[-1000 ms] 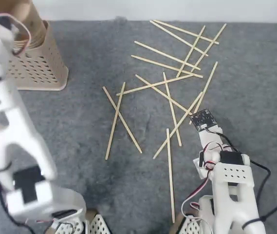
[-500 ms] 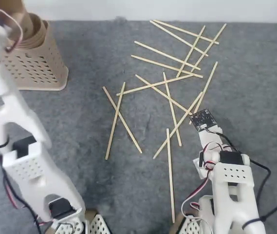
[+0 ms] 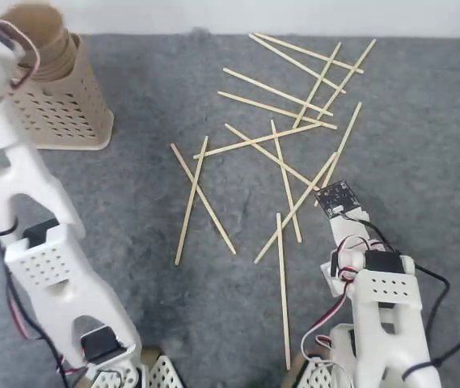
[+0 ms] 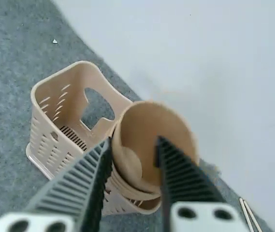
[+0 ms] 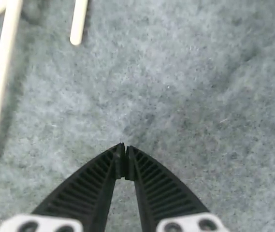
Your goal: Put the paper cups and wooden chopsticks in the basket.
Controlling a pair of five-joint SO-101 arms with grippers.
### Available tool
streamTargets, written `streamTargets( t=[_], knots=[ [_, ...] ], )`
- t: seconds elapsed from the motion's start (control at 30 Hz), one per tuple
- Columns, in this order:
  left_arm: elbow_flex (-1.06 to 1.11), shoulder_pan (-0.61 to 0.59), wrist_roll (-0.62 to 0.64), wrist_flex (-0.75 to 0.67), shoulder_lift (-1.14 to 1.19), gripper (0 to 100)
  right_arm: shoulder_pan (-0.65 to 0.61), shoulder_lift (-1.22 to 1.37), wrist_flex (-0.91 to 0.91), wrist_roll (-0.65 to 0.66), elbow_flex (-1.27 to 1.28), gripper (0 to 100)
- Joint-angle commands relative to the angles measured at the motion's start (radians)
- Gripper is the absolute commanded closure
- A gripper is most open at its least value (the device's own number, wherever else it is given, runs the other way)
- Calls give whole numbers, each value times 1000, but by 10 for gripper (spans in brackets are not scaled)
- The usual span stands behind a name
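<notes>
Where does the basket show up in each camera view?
High view: basket in the top left corner.
Left wrist view: basket beside the white wall, beyond the left hand.
Right wrist view: carpet and chopstick ends.
Shared landmark: stacked paper cups in the basket.

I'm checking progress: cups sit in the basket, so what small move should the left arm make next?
Probably lift the left arm clear: its jaws stand open, the paper cups sit stacked in the basket, and the chopsticks lie loose on the grey mat.

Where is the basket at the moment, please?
In the high view the basket stands at the far left, stacked paper cups in it, the scattered chopsticks to its right.
</notes>
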Motion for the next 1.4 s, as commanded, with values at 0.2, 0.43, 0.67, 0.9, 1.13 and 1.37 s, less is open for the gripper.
streamTargets(
  t=[0.2,0.43,0.67,0.9,1.13,1.37],
  knots=[
    [-200,-29,-100,86,-181,801,13,-28,-27,12,-8,990],
    [-119,-37,-180,186,-387,802,47,-28,-33,11,-20,990],
    [352,-31,-264,184,-718,802,234,-16,-39,-64,-221,990],
    [1006,60,-267,170,-1076,802,274,180,79,-152,-586,990],
    [1610,180,-267,-41,-1358,802,269,567,194,-245,-970,985],
    [2187,187,-405,-347,-1570,802,255,921,289,-368,-1370,881]
  ],
)
